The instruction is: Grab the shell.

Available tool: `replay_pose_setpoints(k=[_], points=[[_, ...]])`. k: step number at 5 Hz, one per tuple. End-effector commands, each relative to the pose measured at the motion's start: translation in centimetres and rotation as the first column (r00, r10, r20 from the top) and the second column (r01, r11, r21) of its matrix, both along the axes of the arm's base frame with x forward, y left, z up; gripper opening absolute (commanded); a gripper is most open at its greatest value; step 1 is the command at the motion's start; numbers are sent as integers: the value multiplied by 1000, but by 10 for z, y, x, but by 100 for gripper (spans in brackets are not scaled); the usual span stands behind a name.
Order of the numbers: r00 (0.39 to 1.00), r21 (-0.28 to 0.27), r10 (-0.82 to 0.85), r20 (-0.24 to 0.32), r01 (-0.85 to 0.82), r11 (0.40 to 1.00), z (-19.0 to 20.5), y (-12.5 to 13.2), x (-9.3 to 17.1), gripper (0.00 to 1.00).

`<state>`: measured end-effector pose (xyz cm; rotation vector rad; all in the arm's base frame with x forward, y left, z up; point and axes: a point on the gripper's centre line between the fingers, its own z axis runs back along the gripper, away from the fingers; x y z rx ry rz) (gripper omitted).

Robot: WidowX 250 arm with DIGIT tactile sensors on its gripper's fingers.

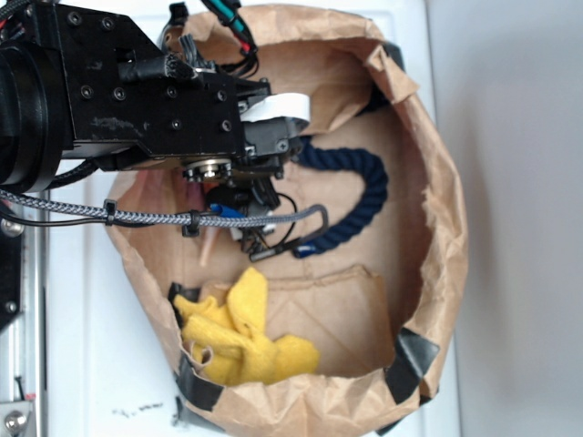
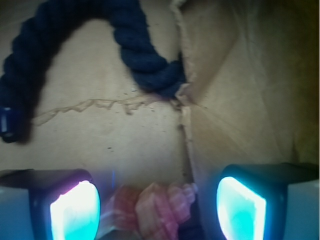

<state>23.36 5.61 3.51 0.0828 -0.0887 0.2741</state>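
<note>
Shell (image 2: 155, 210): pink-and-cream banded in wrist view, knobbly whorled end showing ridges and a glossy surface; lower part cut off by frame edge. In exterior view only slender pale pinkish-tan tail (image 1: 209, 246) visible, pointing down from beneath the claw, rest hidden by arm hardware.

Claw (image 2: 159, 207): jaws wide apart, one lit finger pad (image 2: 75, 210) at left of wrist view, the other at right, both glowing cyan (left one tinged magenta at its edge). Nothing clamped. Could not tell whether either pad touched shell; a gap appeared on both sides, narrower toward left pad.

Shell lay directly between the pads, whorled end a little nearer the left pad, down on brown paper floor of bag (image 1: 437, 246). Could not tell how far above the shell the fingertips stood.

Beyond claw, ahead of fingertips: dark blue rope (image 2: 145, 65) curved in an arch across paper, well apart from shell. Paper seam and fold ran from rope end back toward right pad.

In exterior view, yellow cloth (image 1: 241, 337) crumpled near bag's lower wall, below claw and clear of it. Grey braided cable (image 1: 164, 217) crossed just beside claw.
</note>
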Motion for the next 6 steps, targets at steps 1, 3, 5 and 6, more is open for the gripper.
replay_pose_setpoints(k=[1, 3, 5, 6], points=[[950, -150, 303, -71, -310, 939, 7, -8, -6, 100], [848, -178, 522, -88, -529, 830, 15, -10, -18, 100], [848, -178, 522, -88, -529, 830, 15, -10, -18, 100], [785, -208, 610, -109, -618, 758, 11, -7, -10, 100]])
